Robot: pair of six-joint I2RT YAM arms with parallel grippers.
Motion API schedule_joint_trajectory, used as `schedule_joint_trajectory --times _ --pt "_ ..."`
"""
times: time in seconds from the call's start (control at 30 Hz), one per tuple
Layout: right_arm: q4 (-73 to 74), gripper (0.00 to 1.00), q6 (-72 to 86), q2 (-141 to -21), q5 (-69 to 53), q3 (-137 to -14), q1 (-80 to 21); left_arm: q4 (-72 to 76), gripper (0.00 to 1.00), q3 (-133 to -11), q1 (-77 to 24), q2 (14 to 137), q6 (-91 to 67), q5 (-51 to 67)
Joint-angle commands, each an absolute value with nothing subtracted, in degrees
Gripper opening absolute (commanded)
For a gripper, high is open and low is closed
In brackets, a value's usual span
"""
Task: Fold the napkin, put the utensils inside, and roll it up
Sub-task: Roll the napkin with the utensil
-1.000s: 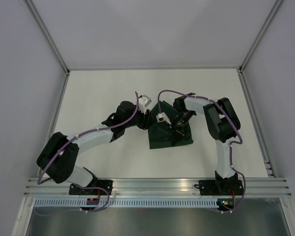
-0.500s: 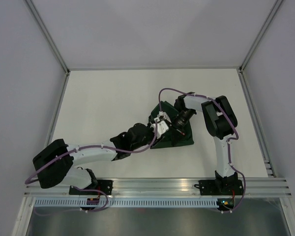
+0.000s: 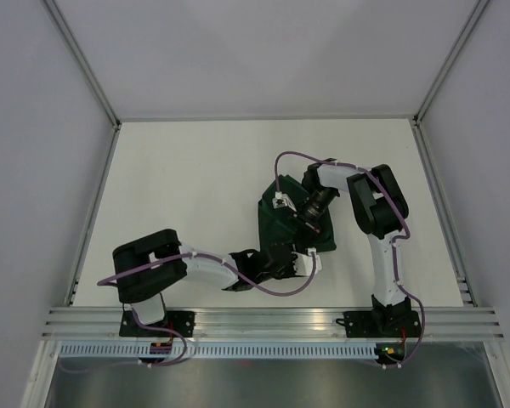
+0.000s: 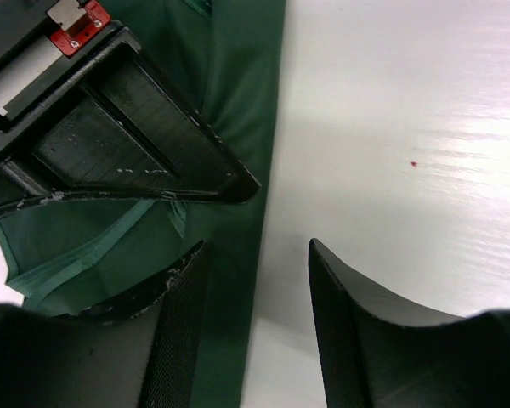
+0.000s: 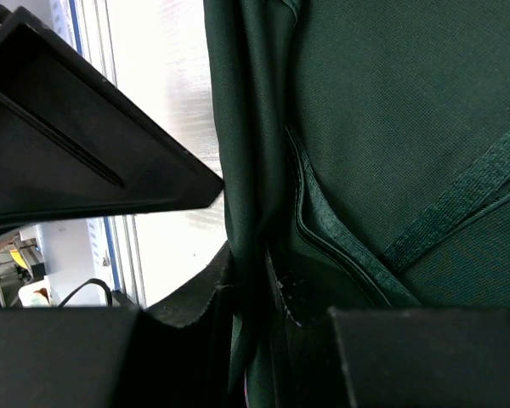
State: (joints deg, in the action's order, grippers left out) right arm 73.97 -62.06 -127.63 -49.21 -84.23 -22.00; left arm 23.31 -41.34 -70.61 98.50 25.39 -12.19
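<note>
The left arm (image 3: 195,263) has swung right round! A second ago it sat off the far left corner of the napkin (image 3: 274,229), and now it lies low along the cloth's near edge. The right arm (image 3: 374,208) hasn't budged.

The left gripper (image 4: 257,255) stands partly open with nothing between its fingers, and the gap sits right over the napkin's hem. The left finger (image 4: 174,331) is above green cloth, the right one above bare white table (image 4: 408,127). Whether either tip actually touches down, the wrist view doesn't quite show. Ahead of it and off to its left, over the cloth, a black finger of the other gripper juts in with a red tag (image 4: 78,24) behind it.

Over to the right gripper (image 5: 248,276): its jaws are drawn narrow and pinch a raised fold of the napkin. That ridge of fabric runs straight ahead from between the fingertips. To the right of the ridge the cloth spreads out flat, crossed by a stitched hem and a slanting seam. To the left there's a strip of table, with the left gripper's black finger across it.

From above, the napkin lies bunched under both grippers, right one on top, left one at the near hem.
</note>
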Motion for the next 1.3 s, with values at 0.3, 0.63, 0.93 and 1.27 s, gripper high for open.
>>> schedule_joint_trajectory --times 0.3,0.63,0.93,1.27 --pt "68.1 0.25 -64.5 -131.7 -42.5 -85.1 -21.4 31.9 0.57 -43.4 -70.4 104.1 31.5 -16.9" --pt "69.1 0.25 -64.2 -132.6 -42.6 -86.3 -21.4 28.1 0.47 -43.3 -68.8 106.6 28.6 -12.1" --pt "69.7 0.25 -64.2 -133.6 -42.9 -87.3 -21.3 23.6 0.22 -44.3 -67.1 107.6 25.5 -6.1" --pt "70.0 0.43 -62.5 -132.5 -43.0 -89.1 -21.0 16.4 0.02 -46.9 -64.4 108.5 22.1 3.3"
